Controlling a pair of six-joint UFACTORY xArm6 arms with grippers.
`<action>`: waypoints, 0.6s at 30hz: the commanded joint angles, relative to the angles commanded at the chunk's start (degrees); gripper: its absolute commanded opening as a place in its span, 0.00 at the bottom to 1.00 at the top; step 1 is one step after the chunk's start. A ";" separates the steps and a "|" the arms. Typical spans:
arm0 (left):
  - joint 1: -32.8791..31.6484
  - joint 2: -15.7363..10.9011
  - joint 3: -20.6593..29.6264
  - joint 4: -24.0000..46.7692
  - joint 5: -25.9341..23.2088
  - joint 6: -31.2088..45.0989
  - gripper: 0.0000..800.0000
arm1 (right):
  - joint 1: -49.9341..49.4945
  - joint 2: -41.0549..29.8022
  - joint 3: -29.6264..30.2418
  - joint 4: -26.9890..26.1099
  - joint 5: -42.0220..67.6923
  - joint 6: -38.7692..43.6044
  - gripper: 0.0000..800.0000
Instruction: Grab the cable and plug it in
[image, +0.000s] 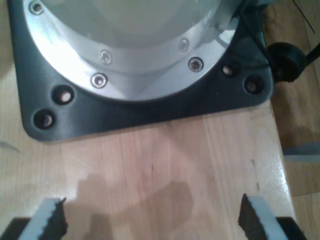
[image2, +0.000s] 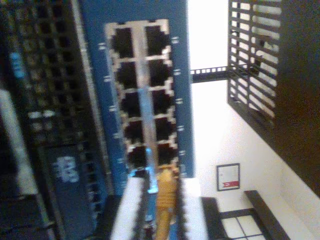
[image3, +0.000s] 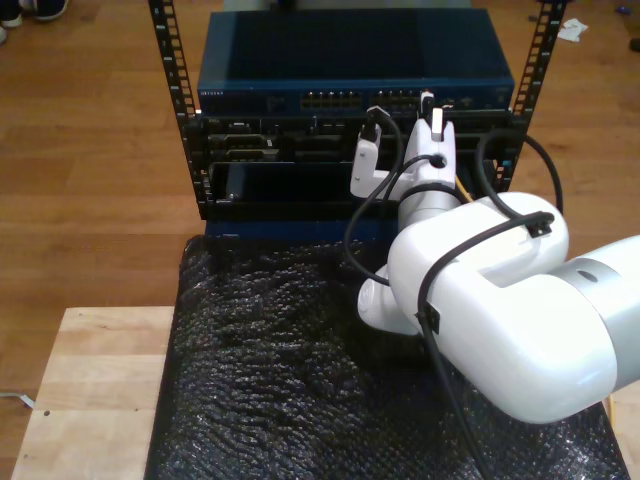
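Note:
The yellow-orange cable (image2: 166, 197) runs between the white fingers (image2: 128, 210) of my second gripper (image2: 160, 212), which is shut on it. Its plug end (image2: 168, 169) sits at the mouth of an end port in the port block (image2: 144, 95) of the blue switch (image2: 92, 30); I cannot tell whether it is seated. In the exterior view my second gripper (image3: 432, 110) reaches up to the blue switch (image3: 350, 95) at the rack's top. My first gripper (image: 152, 222) hangs open over bare wooden table (image: 160, 160), its black pads (image: 250, 220) wide apart with nothing between them.
A black robot base plate (image: 150, 115) with a silver flange lies just beyond my first gripper. The black rack (image3: 180, 120) holds more dark units below the switch. Black bubble wrap (image3: 290, 370) covers the table, and thick black arm cables (image3: 355, 210) loop beside the white arm (image3: 500, 300).

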 joint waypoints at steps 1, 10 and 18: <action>0.00 0.00 0.00 0.00 0.00 0.00 1.00 | 0.18 -0.88 0.35 -0.26 0.00 0.35 0.35; 0.00 0.00 0.00 0.00 0.00 0.00 1.00 | 1.85 -5.54 4.48 -0.44 0.44 0.53 0.44; 0.00 0.00 0.00 0.00 0.00 0.00 1.00 | 1.85 -13.19 13.27 -0.44 4.92 0.53 0.50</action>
